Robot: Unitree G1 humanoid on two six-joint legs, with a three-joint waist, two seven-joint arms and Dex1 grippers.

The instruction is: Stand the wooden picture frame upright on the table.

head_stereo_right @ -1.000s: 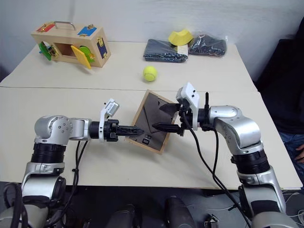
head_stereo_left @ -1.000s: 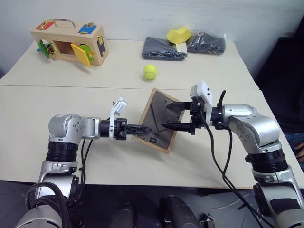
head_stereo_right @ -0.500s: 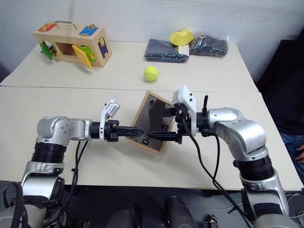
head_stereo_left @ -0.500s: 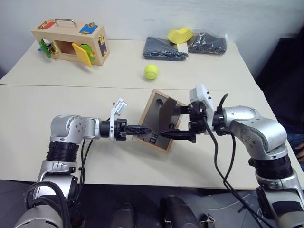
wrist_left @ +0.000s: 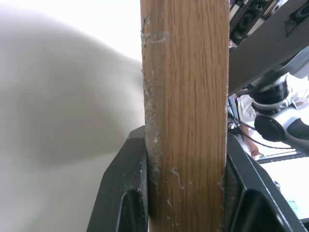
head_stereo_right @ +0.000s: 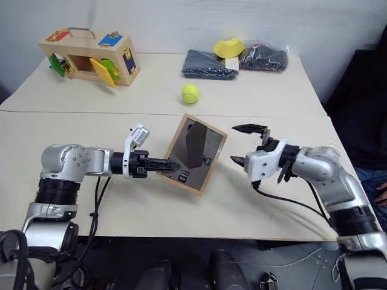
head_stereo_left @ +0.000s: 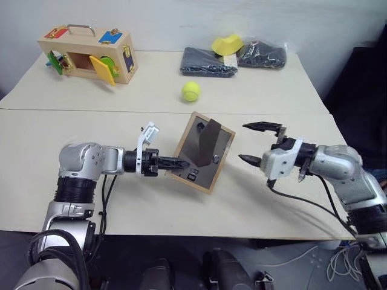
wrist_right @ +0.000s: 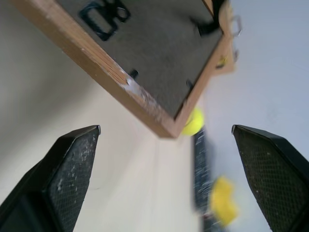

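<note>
Right gripper (head_stereo_left: 257,143) now withdrawn rightward from wooden picture frame (head_stereo_left: 201,151), jaws wide, holding nothing. Pale table (head_stereo_left: 121,199): latch box (head_stereo_left: 89,54) far left, left gripper (head_stereo_left: 179,161) clamping tilted frame's edge, stand folded out, tennis ball (head_stereo_left: 191,91) behind, white wall beyond.

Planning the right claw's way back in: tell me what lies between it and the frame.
Nothing: only bare table separates the open right claw from the frame, as the left eye view shows. The left claw grips the frame's left edge.
</note>
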